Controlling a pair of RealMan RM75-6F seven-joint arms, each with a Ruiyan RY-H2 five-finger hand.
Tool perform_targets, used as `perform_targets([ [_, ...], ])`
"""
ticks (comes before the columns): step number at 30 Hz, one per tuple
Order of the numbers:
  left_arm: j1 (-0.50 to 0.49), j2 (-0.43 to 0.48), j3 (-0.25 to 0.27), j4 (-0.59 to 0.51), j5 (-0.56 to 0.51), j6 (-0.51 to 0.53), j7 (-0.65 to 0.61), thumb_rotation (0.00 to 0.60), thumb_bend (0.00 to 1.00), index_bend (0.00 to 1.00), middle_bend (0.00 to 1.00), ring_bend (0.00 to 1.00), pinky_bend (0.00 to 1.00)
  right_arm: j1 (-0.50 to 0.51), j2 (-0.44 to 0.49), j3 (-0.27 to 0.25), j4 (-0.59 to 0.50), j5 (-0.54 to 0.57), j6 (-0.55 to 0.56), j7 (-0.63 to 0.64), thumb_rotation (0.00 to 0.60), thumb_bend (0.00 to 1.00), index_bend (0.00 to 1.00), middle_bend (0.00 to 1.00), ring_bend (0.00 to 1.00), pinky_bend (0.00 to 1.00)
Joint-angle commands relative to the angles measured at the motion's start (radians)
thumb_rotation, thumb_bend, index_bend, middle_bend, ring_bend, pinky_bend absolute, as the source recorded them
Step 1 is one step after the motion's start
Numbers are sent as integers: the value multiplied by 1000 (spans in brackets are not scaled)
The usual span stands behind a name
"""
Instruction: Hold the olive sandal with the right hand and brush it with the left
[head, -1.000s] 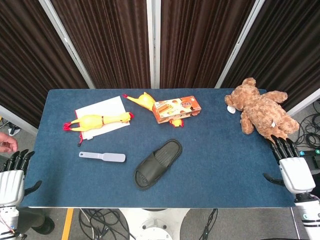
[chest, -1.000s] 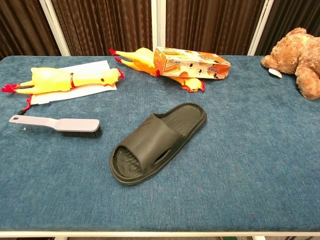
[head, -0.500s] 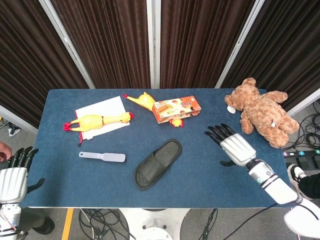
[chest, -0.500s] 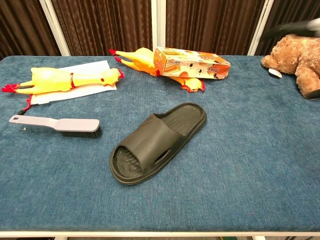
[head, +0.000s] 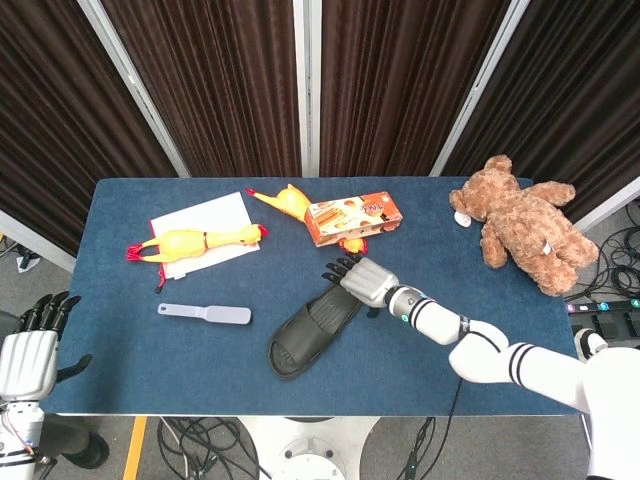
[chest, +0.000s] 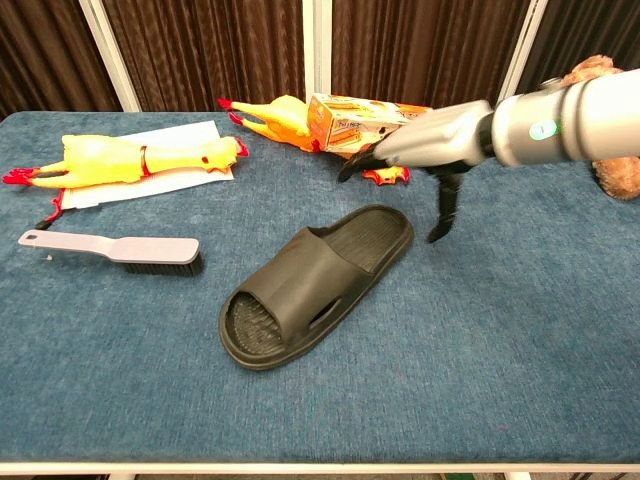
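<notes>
The olive sandal (head: 315, 326) (chest: 313, 284) lies flat near the middle of the blue table, its heel end pointing toward the far right. Over that heel end hovers my right hand (head: 359, 280) (chest: 420, 147), fingers spread and holding nothing; in the chest view it is above the sandal, not touching. A grey brush (head: 205, 314) (chest: 112, 250) lies left of the sandal, bristles down. Off the table's near-left corner is my left hand (head: 28, 352), empty with fingers apart, seen only in the head view.
Two yellow rubber chickens (head: 195, 241) (head: 285, 202), a white sheet (head: 204, 227) and an orange box (head: 353, 219) (chest: 385, 124) lie along the far side. A brown teddy bear (head: 522, 224) sits at the far right. The table's front edge (chest: 320, 466) runs close below the sandal.
My right arm has swung in from the right edge across the table to just above the sandal's heel end. The left hand has barely shifted. Sandal and brush have not moved.
</notes>
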Motion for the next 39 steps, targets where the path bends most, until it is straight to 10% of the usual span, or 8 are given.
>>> perform_targets([
  [1, 1, 0, 1, 4, -2, 1, -4, 600, 147, 229, 243, 134, 225, 28, -54, -17, 53, 31, -22, -26, 600, 26, 0, 0, 0, 0],
  [14, -4, -8, 0, 25, -11, -7, -28, 600, 148, 230, 243, 135, 225, 72, -173, -46, 157, 37, 6, -19, 600, 39, 31, 91, 0, 0],
  [25, -59, -12, -20, 64, 29, -47, -104, 600, 147, 229, 243, 135, 225, 65, -192, -63, 164, 7, 96, 0, 600, 188, 549, 408, 216, 277],
  [39, -361, -64, -73, 179, -33, -483, -106, 600, 147, 247, 243, 135, 229, 57, -128, -67, 106, 32, 127, -9, 600, 226, 642, 479, 283, 361],
])
